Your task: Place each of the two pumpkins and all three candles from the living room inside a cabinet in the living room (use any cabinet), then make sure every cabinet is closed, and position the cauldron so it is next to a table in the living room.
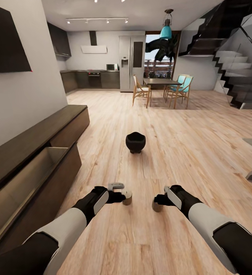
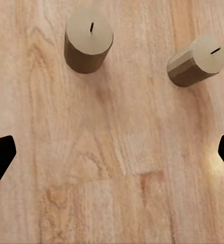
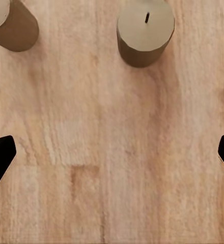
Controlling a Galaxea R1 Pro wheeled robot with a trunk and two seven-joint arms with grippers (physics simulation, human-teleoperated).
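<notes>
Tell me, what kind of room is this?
Probably an open-plan home: a kitchen with a fridge at the back, a dining table with chairs, stairs, and a wood floor.

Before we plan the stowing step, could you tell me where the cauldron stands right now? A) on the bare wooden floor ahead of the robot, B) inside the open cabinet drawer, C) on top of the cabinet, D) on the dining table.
A: in the head view the cauldron sits on the floor beyond both arms, well apart from the cabinet with its open drawer.
</notes>
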